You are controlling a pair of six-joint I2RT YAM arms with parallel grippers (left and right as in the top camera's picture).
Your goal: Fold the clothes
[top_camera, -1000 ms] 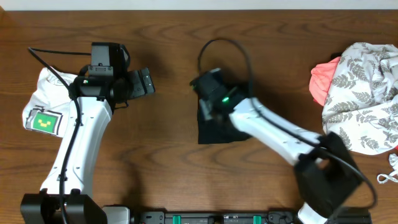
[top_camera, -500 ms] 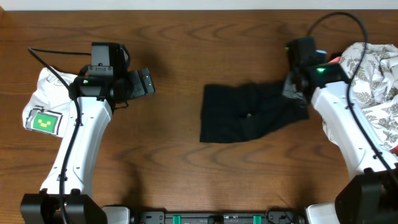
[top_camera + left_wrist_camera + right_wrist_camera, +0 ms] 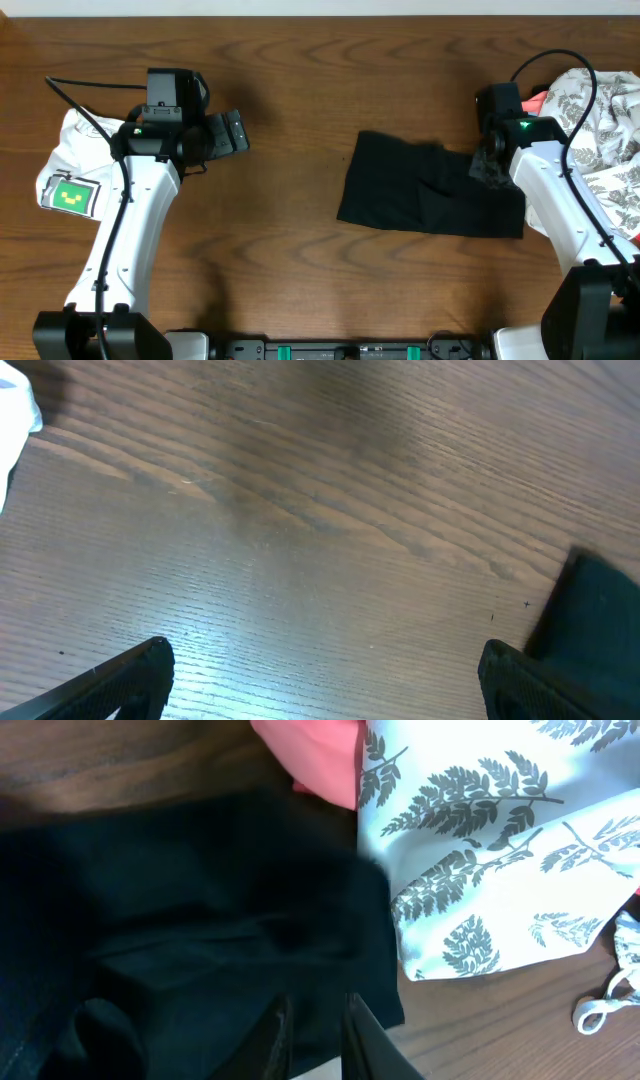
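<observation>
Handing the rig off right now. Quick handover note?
Left gripper: open, empty, above the wooden table.
Right gripper: opening, just above the right edge of the black fabric garment, which lies spread at centre-right.
White tee with green print: far left, under the left arm.
Coral piece and grey leaf-print fabric: heaped far right.
Done: black garment laid out.
Left: fold it, then the heap.
</observation>
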